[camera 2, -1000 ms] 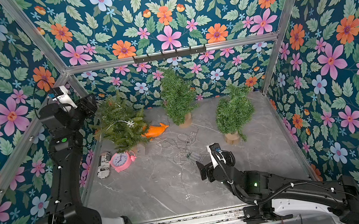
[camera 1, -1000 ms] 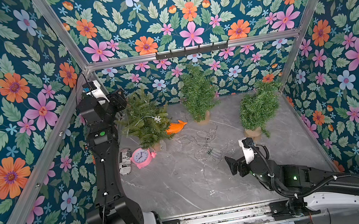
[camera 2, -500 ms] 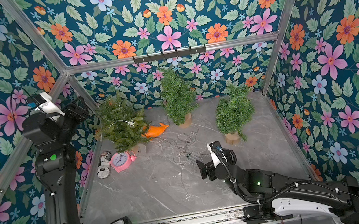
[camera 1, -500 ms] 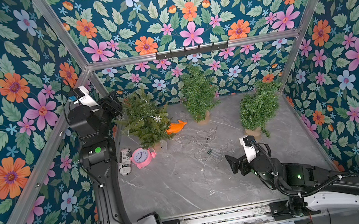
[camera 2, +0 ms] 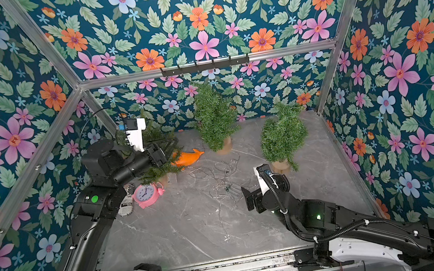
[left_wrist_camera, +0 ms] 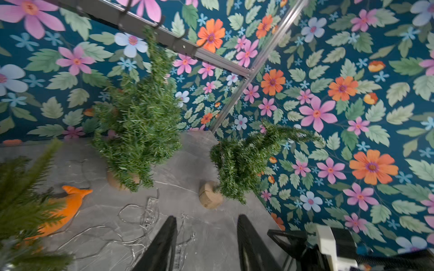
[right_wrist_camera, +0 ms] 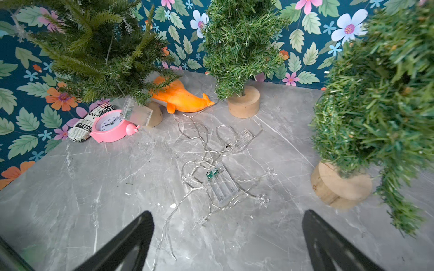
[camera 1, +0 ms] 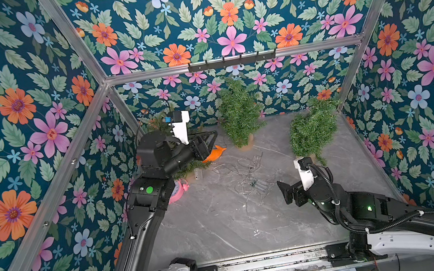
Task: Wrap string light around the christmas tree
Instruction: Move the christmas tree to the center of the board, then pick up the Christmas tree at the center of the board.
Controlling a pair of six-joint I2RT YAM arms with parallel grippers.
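Top views: shows, in both top views, left gripper [camera 1: 209, 145] swung across from the left side a second ago to high over the leftmost christmas tree [camera 1: 157, 124], aimed toward the string light [camera 1: 246, 173]; shows that string light unmoved, a loose tangle lying flat on the marble table [camera 1: 211, 232] between the trees, touching neither gripper; shows right gripper [camera 1: 285, 193] almost where it was, hovering near the tangle.

Left wrist view: shows left gripper [left_wrist_camera: 206, 218] with fingers [left_wrist_camera: 164, 244] apart and nothing between them, above the near edge of the string light [left_wrist_camera: 141, 215]; orange dolphin toy [left_wrist_camera: 68, 206] off to one side.

Right wrist view: shows right gripper [right_wrist_camera: 227, 212] spread wide and empty over bare table, with the clear battery box [right_wrist_camera: 222, 185] of the string light just ahead.

Suggests a fresh reach by the left arm for the wire; leaves pick-up and all wrapping of this tangle yet to do; cannot tell which tree is meant.
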